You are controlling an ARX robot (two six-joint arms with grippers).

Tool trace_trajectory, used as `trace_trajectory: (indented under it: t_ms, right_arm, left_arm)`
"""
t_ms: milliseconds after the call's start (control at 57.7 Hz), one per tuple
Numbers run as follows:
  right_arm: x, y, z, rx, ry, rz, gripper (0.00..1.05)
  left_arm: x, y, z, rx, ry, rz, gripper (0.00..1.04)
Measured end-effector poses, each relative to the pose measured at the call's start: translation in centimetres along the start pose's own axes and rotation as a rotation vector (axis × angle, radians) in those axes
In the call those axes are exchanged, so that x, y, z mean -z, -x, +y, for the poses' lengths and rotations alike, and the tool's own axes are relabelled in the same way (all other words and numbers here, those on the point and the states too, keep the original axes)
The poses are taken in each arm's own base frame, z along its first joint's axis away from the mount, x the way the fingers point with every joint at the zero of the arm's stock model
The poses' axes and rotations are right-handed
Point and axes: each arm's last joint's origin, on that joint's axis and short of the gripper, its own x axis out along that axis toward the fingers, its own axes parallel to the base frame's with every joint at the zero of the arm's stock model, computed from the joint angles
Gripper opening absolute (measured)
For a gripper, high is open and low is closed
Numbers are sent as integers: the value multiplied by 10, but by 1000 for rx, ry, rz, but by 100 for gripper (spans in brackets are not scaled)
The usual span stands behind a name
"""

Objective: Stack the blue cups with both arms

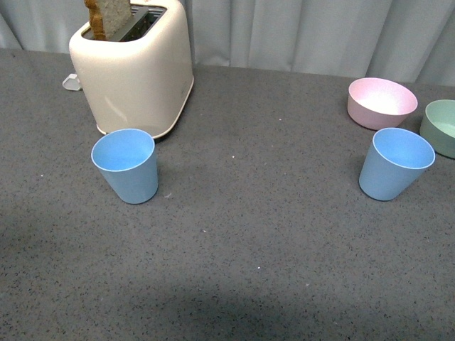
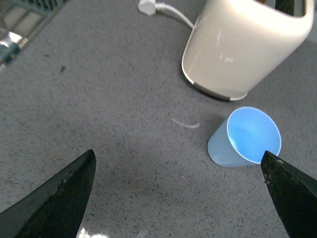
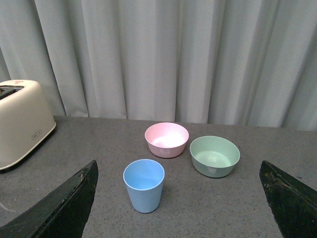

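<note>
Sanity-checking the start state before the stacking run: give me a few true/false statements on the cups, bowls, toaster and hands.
1. The two blue cups are nested. False: the cup by the toaster and the cup by the bowls stand upright, far apart.
2. Bread sticks out of the toaster. True.
3. The pink bowl sits inside the green bowl. False: the pink bowl and the green bowl sit side by side on the table.
4. The left hand is open and holds nothing. True.
5. The right hand is shut on a cup. False: the right hand is open and empty.
</note>
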Motion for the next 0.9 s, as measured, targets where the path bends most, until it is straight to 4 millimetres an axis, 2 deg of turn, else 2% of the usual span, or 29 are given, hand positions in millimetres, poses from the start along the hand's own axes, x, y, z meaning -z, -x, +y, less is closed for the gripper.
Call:
trace_trajectory:
  t_ms: [173, 312, 554, 814, 901]
  right_arm:
    - [0, 0, 0, 0, 0, 0, 95]
    - [0, 0, 0, 0, 0, 0, 95]
    - [0, 0, 0, 0, 0, 0, 95]
    - [0, 0, 0, 0, 0, 0, 95]
    - [0, 0, 0, 0, 0, 0, 95]
  left_arm:
    - [-8, -43, -15, 27, -5, 192, 98]
    - [-6, -75, -25, 32, 16, 310, 98]
    - [-5, -112, -46, 40, 23, 387, 98]
    - [1, -142, -55, 15, 9, 452, 98]
    - [1, -149, -57, 11, 17, 473, 87]
